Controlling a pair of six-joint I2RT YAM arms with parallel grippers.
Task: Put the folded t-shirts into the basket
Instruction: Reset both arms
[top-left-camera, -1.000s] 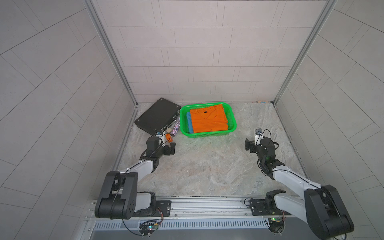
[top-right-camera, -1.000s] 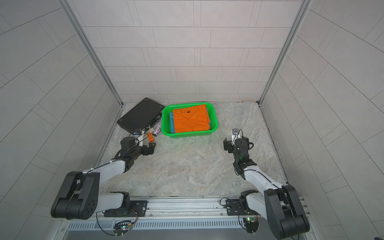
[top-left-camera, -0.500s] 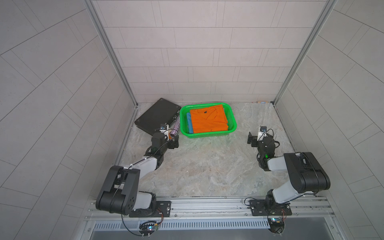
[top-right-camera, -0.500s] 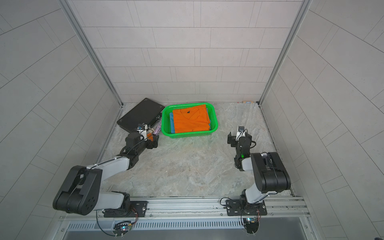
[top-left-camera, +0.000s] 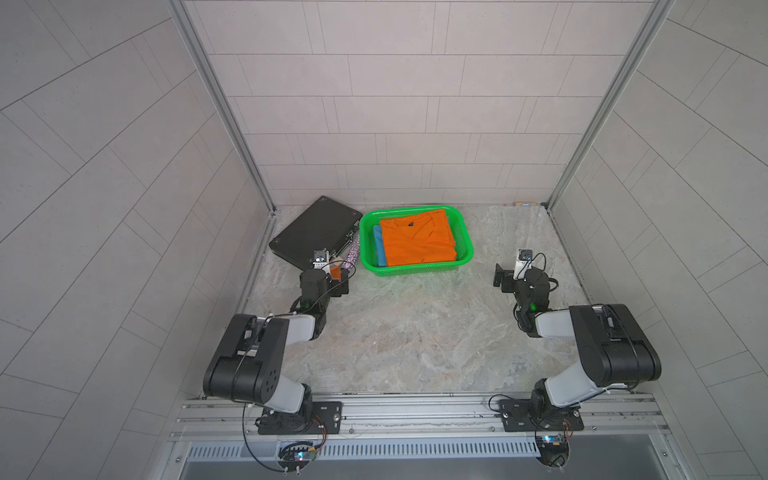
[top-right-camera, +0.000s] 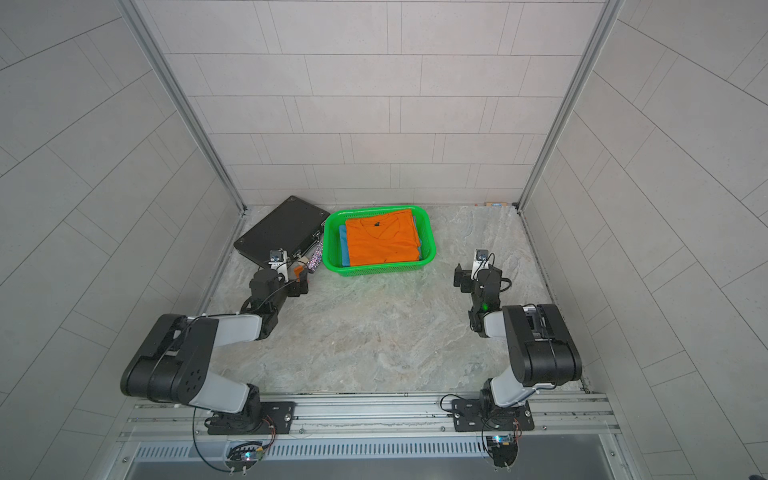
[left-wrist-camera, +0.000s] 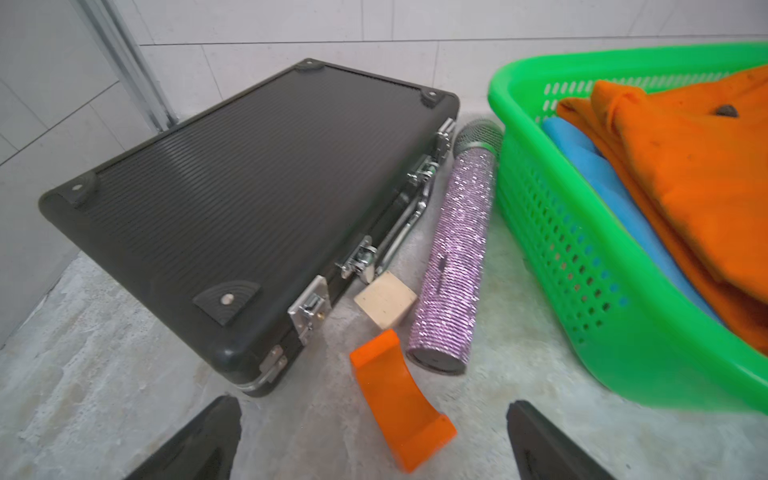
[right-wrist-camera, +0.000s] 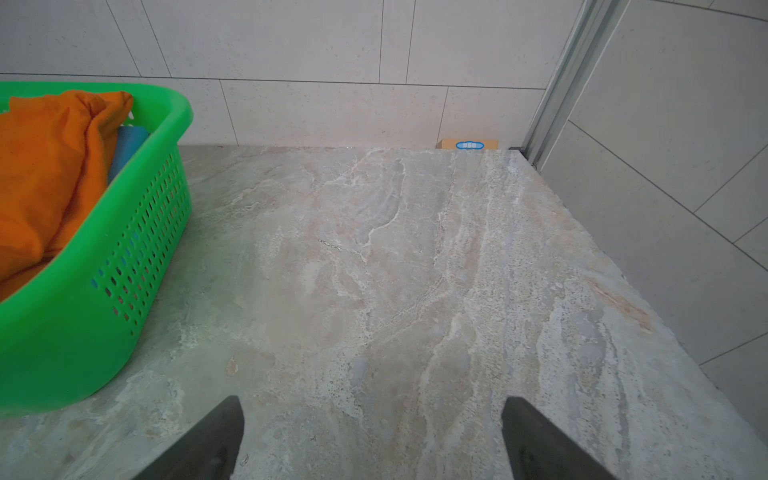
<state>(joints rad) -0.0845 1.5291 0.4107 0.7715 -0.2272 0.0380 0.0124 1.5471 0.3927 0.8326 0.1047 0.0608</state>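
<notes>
Both sets of jaws are seen released and empty: the small curved orange plastic block (left-wrist-camera: 395, 386) could be knocked by the left gripper (left-wrist-camera: 374, 415) just beside it, while folded orange and teal cloth t-shirts (top-left-camera: 415, 243) are stacked in the green perforated plastic basket (top-left-camera: 415, 270), clear of the right gripper (right-wrist-camera: 372, 415).
</notes>
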